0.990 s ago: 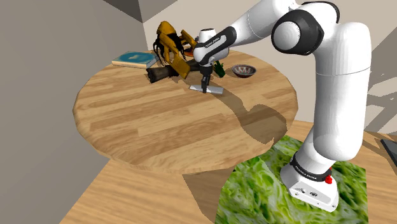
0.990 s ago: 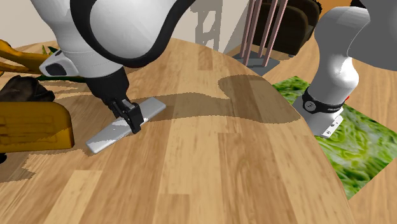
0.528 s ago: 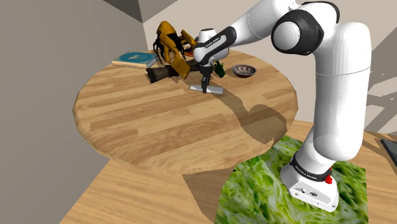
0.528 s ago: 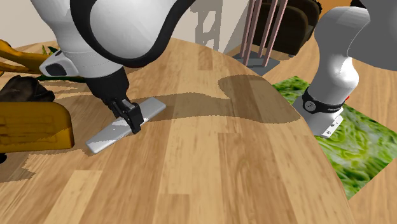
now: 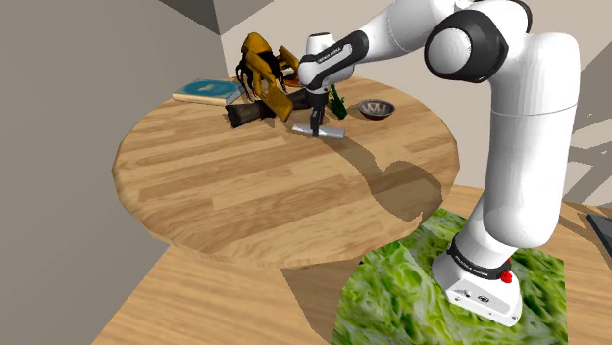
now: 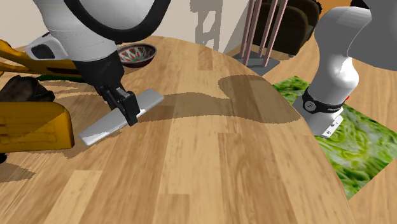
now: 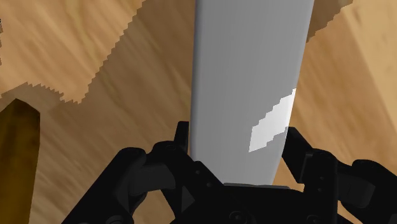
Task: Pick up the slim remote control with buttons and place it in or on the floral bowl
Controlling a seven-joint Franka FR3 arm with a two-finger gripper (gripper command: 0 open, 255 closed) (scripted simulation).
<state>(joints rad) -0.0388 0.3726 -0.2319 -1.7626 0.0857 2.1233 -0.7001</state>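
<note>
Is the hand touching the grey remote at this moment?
Touching. The wrist view shows the hand's two black fingers pressed against both long edges of the remote, with no gap on either side.

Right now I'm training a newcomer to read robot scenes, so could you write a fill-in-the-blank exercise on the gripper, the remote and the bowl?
1. The black two-finger gripper is ___ on the slim grey remote control.
2. The floral bowl stands on the round ___ table.
3. The remote control is not yet in the ___.
Missing words: shut; wooden; bowl.
</note>
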